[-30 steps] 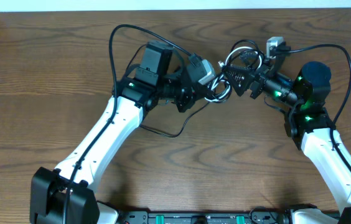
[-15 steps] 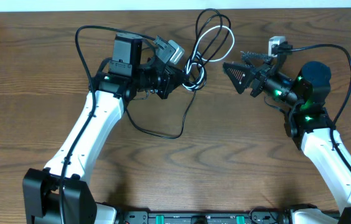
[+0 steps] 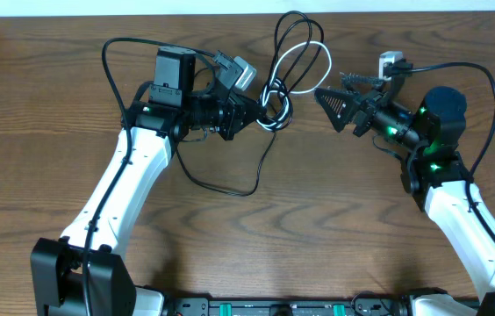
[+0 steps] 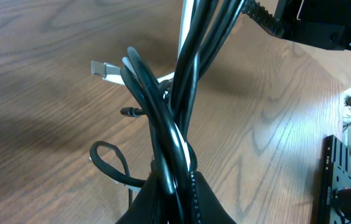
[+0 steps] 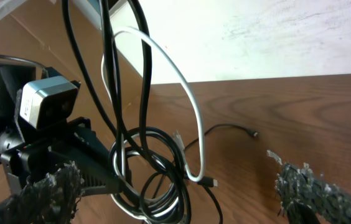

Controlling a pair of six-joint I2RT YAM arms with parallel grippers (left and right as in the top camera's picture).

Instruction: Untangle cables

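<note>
Brown wood-grain table (image 3: 230, 254) takes up the near side, and the first of the cables (image 3: 276, 104) met there is one black strand (image 3: 249, 184), which sags from the bundle and curls on the tabletop. Just beyond it the left gripper (image 3: 259, 112) is clamped tight on the knot, with black cords and a white one pinched together between its jaws. Holding the snarl off the table looks meant to anchor it so the other arm can draw a strand free. To the right, near the bundle but not touching it, the right gripper (image 3: 328, 85) hangs with its jaws spread wide and nothing in them. It points at the cords, as if lined up to pick one. Farther off, the black and white loops (image 3: 298, 48) rise toward the table's far edge. Which loop threads through which I cannot quite tell from these views.
</note>
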